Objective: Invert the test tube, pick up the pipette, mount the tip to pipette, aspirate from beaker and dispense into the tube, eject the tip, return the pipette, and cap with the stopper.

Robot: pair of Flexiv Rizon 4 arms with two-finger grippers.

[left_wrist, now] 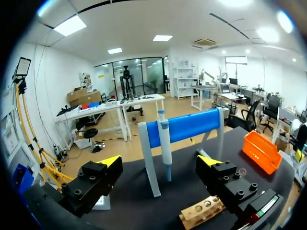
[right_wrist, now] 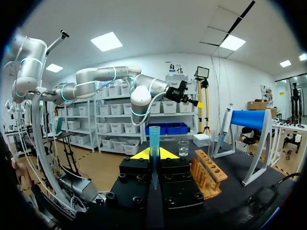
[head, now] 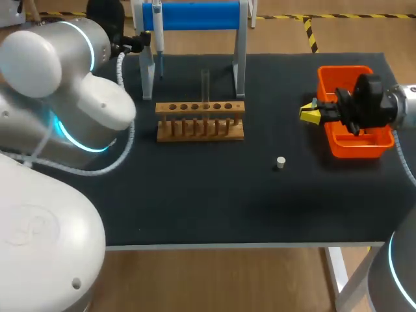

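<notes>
Left arm (head: 58, 97) fills the near left; left gripper (left_wrist: 159, 161) is released, fingers wide apart, pipette (left_wrist: 164, 143) hanging on the blue stand (left_wrist: 189, 125) just ahead. Test tube (head: 205, 84) stands upright in the wooden rack (head: 200, 121), stopper (head: 280, 162) apart to its right. Right gripper (right_wrist: 153, 154) is clenched on the blue tip (right_wrist: 154, 136), at the orange bin (head: 343, 70)'s left edge.

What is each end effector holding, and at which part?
The right end effector grips a blue pipette tip near its middle, wide end sticking out. The left end effector is open and empty.
</notes>
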